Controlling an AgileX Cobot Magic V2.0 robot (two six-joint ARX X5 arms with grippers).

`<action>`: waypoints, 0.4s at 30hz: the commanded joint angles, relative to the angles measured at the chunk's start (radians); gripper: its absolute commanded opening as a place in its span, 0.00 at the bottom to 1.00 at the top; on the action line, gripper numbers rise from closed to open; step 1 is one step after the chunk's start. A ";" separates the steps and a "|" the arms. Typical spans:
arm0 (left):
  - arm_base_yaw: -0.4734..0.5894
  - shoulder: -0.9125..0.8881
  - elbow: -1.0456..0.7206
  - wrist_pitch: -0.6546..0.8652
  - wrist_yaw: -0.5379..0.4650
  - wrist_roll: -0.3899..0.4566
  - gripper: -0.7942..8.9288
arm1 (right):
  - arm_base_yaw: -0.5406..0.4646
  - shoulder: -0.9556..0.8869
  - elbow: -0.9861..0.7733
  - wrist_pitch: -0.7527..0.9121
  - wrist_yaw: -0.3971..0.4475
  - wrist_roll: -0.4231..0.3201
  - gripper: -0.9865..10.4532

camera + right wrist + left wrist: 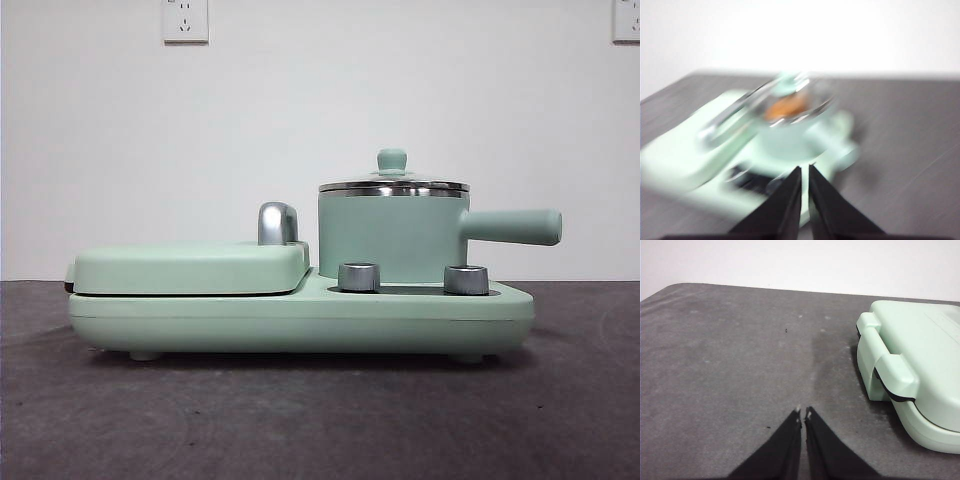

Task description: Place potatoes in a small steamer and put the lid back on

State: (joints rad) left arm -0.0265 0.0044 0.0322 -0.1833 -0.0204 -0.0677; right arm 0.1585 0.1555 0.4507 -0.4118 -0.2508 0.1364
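The small steamer [392,238], a mint-green pot with a long side handle, stands on the right half of the green appliance. The glass lid [393,183] with its green knob sits on the pot's rim. The right wrist view is blurred; it shows the pot [790,135], the lid [790,97] and the orange-brown potato [786,106] inside under the glass. My right gripper [805,169] is shut and empty, apart from the pot. My left gripper [803,412] is shut and empty above the bare table, beside the appliance's end.
The flat green griddle section [190,268] with a chrome handle [278,222] fills the appliance's left half; its end shows in the left wrist view [910,365]. Two steel knobs [359,277] stand in front of the pot. The table [300,420] is dark grey.
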 commanded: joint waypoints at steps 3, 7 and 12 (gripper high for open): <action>0.001 0.000 -0.019 -0.004 -0.002 -0.001 0.10 | -0.085 -0.117 -0.275 0.214 0.154 -0.114 0.10; 0.001 0.000 -0.019 -0.004 -0.002 -0.001 0.10 | -0.096 -0.152 -0.387 0.215 0.235 -0.121 0.10; 0.001 0.000 -0.019 -0.005 -0.002 -0.001 0.10 | -0.095 -0.152 -0.439 0.243 0.237 -0.124 0.10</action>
State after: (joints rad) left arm -0.0265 0.0044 0.0322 -0.1829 -0.0208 -0.0677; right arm 0.0605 0.0036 0.0223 -0.1780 -0.0174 0.0242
